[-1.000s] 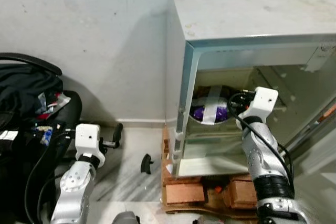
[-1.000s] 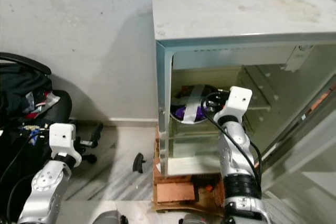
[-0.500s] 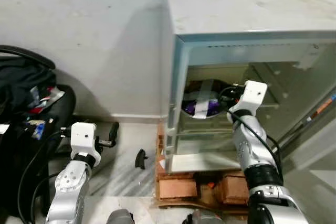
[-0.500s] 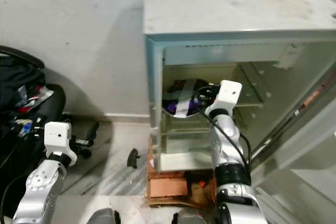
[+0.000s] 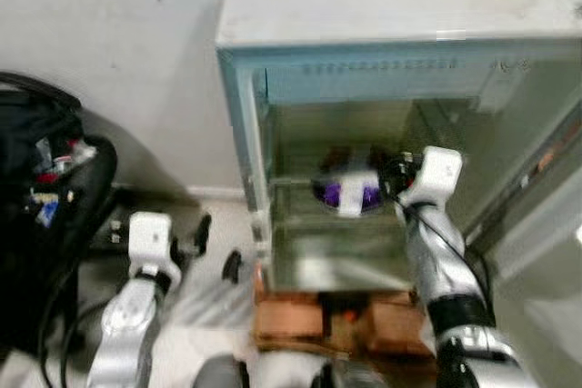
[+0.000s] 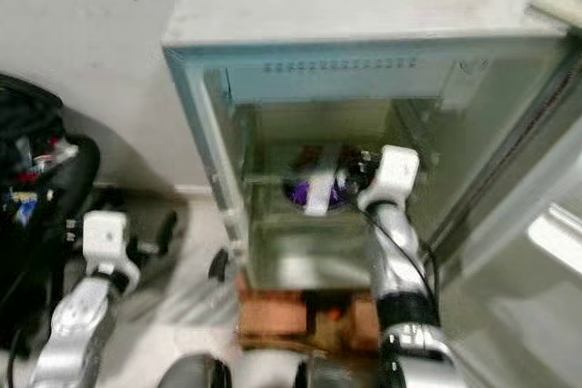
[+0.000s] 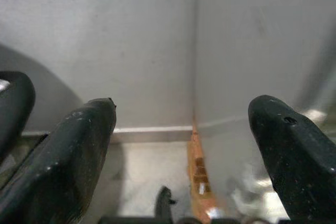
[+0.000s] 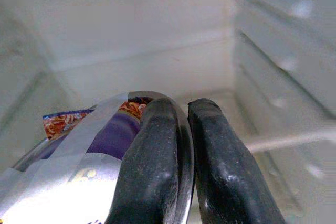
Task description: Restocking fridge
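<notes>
My right gripper (image 8: pixel 181 145) pinches the rim of a taped bowl (image 5: pixel 350 193) inside the fridge (image 5: pixel 364 70). I judge it stiff, slippery, maybe top-heavy, so the rim at its three o'clock seems the best hold. My left gripper (image 7: pixel 178 145) hangs wide apart.

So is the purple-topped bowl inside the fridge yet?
Inside. The bowl sits within the fridge cavity, the right pincer shut on its rim.

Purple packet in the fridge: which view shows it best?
Right wrist view: purple packet sits close up, taped into a bowl whose rim the right tool pinches. Both eye views show it small and blurred. Left wrist view faces the wall.
</notes>
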`<state>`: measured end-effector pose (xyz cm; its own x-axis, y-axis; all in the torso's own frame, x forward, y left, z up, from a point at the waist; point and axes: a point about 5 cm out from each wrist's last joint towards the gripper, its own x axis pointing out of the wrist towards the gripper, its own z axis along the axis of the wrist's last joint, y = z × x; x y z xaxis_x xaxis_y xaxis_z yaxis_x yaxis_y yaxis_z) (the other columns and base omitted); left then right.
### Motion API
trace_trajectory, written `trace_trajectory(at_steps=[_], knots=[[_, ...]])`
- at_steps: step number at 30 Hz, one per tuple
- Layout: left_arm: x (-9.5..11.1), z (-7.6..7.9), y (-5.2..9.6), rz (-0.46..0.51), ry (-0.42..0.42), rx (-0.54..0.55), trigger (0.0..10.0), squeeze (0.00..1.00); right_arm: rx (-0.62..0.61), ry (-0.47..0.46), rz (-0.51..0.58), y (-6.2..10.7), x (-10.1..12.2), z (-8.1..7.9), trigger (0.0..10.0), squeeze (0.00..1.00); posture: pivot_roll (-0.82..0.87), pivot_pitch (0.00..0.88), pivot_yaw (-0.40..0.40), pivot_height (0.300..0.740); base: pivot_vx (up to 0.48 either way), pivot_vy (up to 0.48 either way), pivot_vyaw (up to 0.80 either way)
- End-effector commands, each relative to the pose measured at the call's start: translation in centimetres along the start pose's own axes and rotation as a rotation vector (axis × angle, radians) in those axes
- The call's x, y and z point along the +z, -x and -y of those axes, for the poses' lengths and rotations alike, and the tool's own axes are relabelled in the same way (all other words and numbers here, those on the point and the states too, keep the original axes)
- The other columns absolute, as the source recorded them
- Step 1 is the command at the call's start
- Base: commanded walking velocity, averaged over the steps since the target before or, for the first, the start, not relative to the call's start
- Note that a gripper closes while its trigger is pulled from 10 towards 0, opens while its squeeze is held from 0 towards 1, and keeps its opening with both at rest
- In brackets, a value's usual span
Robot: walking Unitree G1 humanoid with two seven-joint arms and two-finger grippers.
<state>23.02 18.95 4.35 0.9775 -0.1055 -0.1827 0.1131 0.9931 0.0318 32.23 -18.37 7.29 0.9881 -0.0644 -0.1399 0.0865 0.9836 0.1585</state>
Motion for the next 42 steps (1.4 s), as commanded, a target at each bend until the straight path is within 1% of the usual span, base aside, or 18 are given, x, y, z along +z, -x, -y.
trace_trajectory(at_steps=[1, 6, 9, 11, 13, 14, 15, 17, 18, 20, 21, 22, 25, 29, 32, 36, 40, 42], knots=[[-0.1, -1.2, 0.6, -0.010, -0.018, 0.038, 10.0, 0.00, 0.028, -0.013, 0.027, -0.3, 0.5, -0.8, 10.0, 0.00, 0.10, 0.085, -0.020, 0.740, 0.000, 0.000, 0.00], [-0.2, -1.6, 1.1, -0.022, -0.028, 0.054, 10.0, 0.00, 0.047, -0.027, 0.020, -0.5, 0.4, -1.4, 10.0, 0.00, 0.11, 0.099, -0.025, 0.740, 0.000, 0.000, 0.00], [-0.1, -1.8, 1.4, -0.025, -0.033, 0.059, 10.0, 0.00, 0.065, -0.046, 0.012, -0.8, 0.3, -2.2, 10.0, 0.00, 0.13, 0.123, -0.027, 0.740, 0.000, 0.000, 0.00], [0.2, -2.2, 2.1, -0.026, -0.038, 0.079, 10.0, 0.00, 0.085, -0.055, 0.000, -1.6, 0.5, -3.5, 10.0, 0.00, 0.17, 0.158, -0.038, 0.740, 0.000, 0.000, 0.00], [0.4, -2.3, 2.4, -0.025, -0.036, 0.091, 10.0, 0.00, 0.088, -0.059, -0.004, -2.0, 0.6, -3.9, 10.0, 0.00, 0.17, 0.164, -0.039, 0.740, 0.000, 0.000, 0.00], [0.8, -2.6, 2.9, -0.015, -0.041, 0.111, 10.0, 0.00, 0.093, -0.059, -0.006, -2.3, 0.9, -4.4, 10.0, 0.00, 0.20, 0.187, -0.054, 0.740, 0.000, 0.000, 0.00], [0.8, -2.6, 2.9, -0.015, -0.041, 0.111, 10.0, 0.00, 0.093, -0.059, -0.006, -2.3, 0.9, -4.4, 10.0, 0.00, 0.20, 0.187, -0.054, 0.740, 0.000, 0.000, 0.00], [2.1, -3.2, 4.1, 0.024, -0.040, 0.164, 10.0, 0.00, 0.085, -0.071, -0.016, -3.2, 1.5, -5.5, 10.0, 0.00, 0.24, 0.225, -0.071, 0.740, 0.000, 0.000, 0.00], [2.1, -3.2, 4.1, 0.024, -0.040, 0.164, 10.0, 0.00, 0.085, -0.071, -0.016, -3.2, 1.5, -5.5, 10.0, 0.00, 0.24, 0.225, -0.071, 0.740, 0.000, 0.000, 0.00], [2.9, -3.1, 5.5, 0.031, -0.035, 0.194, 10.0, 0.00, 0.064, -0.078, -0.026, -3.9, 2.3, -6.2, 10.0, 0.00, 0.29, 0.276, -0.095, 0.740, 0.000, 0.000, 0.00], [2.9, -3.1, 5.5, 0.031, -0.035, 0.194, 10.0, 0.00, 0.064, -0.078, -0.026, -3.9, 2.3, -6.2, 10.0, 0.00, 0.29, 0.276, -0.095, 0.740, 0.000, 0.000, 0.00], [2.9, -3.0, 5.9, 0.028, -0.034, 0.199, 10.0, 0.00, 0.056, -0.073, -0.028, -4.1, 2.5, -6.4, 10.0, 0.00, 0.29, 0.281, -0.099, 0.740, 0.000, 0.000, 0.00], [2.6, -2.6, 7.5, -0.009, -0.033, 0.213, 10.0, 0.00, 0.031, -0.054, -0.031, -4.6, 3.2, -7.1, 10.0, 0.00, 0.32, 0.313, -0.123, 0.740, 0.000, 0.000, 0.00], [2.2, -2.6, 9.6, -0.055, -0.027, 0.263, 10.0, 0.00, 0.018, -0.031, -0.027, -5.1, 4.3, -8.1, 10.0, 0.00, 0.35, 0.342, -0.152, 0.740, 0.000, 0.000, 0.00], [2.1, -2.6, 10.3, -0.072, -0.024, 0.281, 10.0, 0.00, 0.010, -0.022, -0.022, -5.3, 4.8, -8.5, 10.0, 0.00, 0.36, 0.359, -0.167, 0.740, 0.000, 0.000, 0.00], [1.9, -2.2, 11.5, -0.106, -0.022, 0.298, 10.0, 0.00, -0.042, 0.003, 0.001, -5.7, 6.3, -9.3, 10.0, 0.00, 0.37, 0.386, -0.179, 0.740, 0.000, 0.000, 0.00], [1.9, -1.9, 12.1, -0.121, -0.018, 0.304, 10.0, 0.00, -0.068, -0.014, 0.018, -5.9, 7.3, -9.9, 10.0, 0.00, 0.38, 0.402, -0.184, 0.740, 0.000, 0.000, 0.00], [1.9, -1.7, 12.4, -0.130, -0.017, 0.303, 10.0, 0.00, -0.111, -0.017, 0.029, -6.0, 7.9, -10.0, 10.0, 0.00, 0.38, 0.411, -0.186, 0.740, 0.000, 0.000, 0.00]])
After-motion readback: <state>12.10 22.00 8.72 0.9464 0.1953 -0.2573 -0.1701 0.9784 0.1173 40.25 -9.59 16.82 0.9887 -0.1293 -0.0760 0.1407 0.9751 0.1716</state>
